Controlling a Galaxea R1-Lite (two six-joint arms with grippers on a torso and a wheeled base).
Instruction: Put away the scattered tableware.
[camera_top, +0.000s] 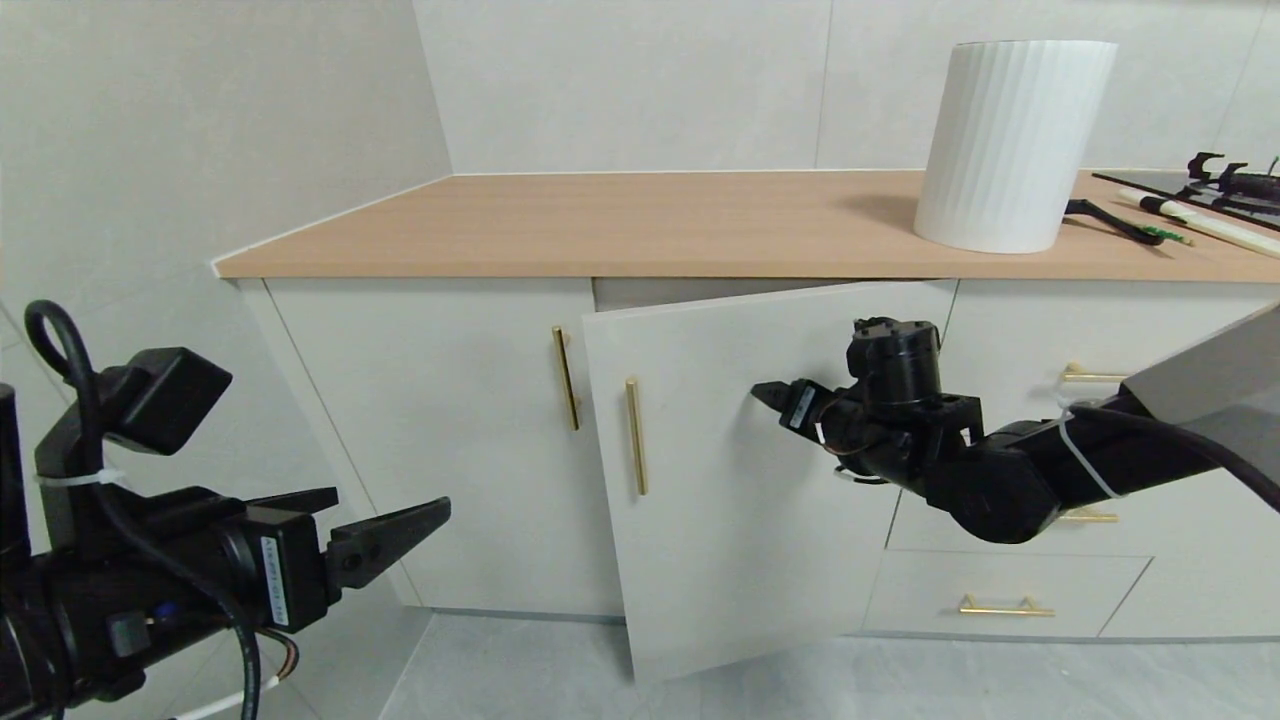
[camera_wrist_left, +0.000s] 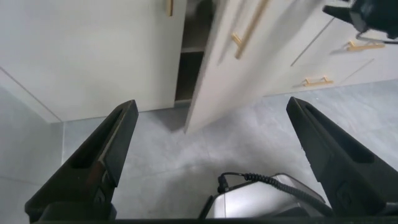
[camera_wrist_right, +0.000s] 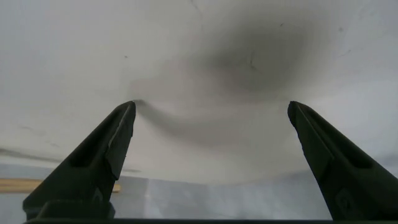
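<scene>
Left gripper (camera_wrist_left: 211, 104): its black pointed fingers were wide apart and held nothing, above the grey floor.
Right gripper (camera_wrist_right: 211, 106): its fingers were apart, with the tips close to the smooth pale door (camera_top: 740, 480).
Door: flat, partly open, with a thin gold bar handle (camera_top: 636, 436).
Tableware: long thin sticks (camera_top: 1215, 225) lay on the wooden counter (camera_top: 600, 225), near the tall white ribbed tub (camera_top: 1010, 145).

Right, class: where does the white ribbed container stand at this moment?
In the head view, the white ribbed container stands upright on the wooden countertop, on the robot's right, beside the black-handled utensil.
</scene>
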